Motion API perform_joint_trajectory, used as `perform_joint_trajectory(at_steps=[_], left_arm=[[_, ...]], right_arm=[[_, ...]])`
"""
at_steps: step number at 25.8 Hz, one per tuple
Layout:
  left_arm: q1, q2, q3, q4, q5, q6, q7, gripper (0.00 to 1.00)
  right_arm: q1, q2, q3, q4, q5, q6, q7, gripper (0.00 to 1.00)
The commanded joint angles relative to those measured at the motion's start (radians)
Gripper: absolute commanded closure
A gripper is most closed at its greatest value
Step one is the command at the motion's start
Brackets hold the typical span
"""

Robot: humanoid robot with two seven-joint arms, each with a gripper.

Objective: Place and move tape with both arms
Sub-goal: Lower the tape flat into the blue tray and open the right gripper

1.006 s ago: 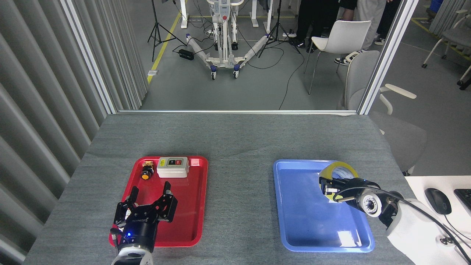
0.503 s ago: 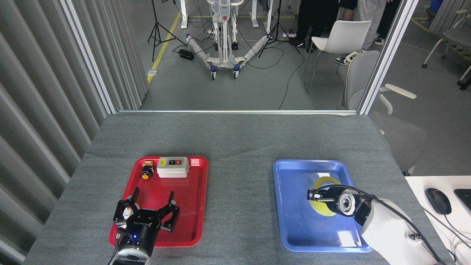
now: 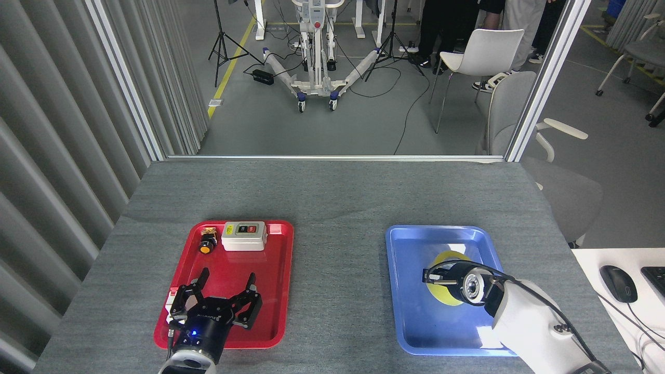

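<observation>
Head view: right tool (image 3: 441, 277), grip unclear, covers tape (image 3: 448, 296) mid blue tray (image 3: 415, 332); left tool (image 3: 226, 291) spread wide over red tray (image 3: 278, 291).

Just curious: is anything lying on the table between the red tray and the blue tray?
No. In the head view, only bare grey table separates the red tray from the blue tray.

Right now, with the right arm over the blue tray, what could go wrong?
1. The right gripper covers most of the tape, and its jaws cannot be seen from the head view. If the grip is weak, the roll may slip or roll away inside the blue tray.
2. The left gripper hangs open above the red tray. Moving forward, it could hit the white switch box or the yellow button.
</observation>
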Motion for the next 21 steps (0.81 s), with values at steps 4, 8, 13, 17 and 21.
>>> perform_joint_trajectory(at_steps=[4,8,13,17,21], left_arm=[[-0.01,0.003,-0.001,0.045,0.075,0.0,0.002,0.0],[-0.01,0.005,0.001,0.051,0.083,0.001,0.001,0.0],[-0.01,0.005,0.005,0.051,0.084,0.001,0.002,0.0],[-0.01,0.003,0.008,0.049,0.084,0.007,0.002,0.0],[-0.01,0.003,0.008,0.049,0.084,0.009,0.002,0.0]], right_arm=[[-0.007,0.021,0.001,0.032,0.039,0.01,-0.004,0.65],[-0.007,0.021,0.001,0.042,0.041,0.012,-0.004,0.51],[-0.007,0.02,-0.001,0.042,0.041,0.01,-0.004,0.42],[-0.008,0.018,-0.007,0.033,0.039,0.009,-0.006,0.25],[-0.007,0.013,-0.014,0.001,0.042,-0.003,-0.043,0.06]])
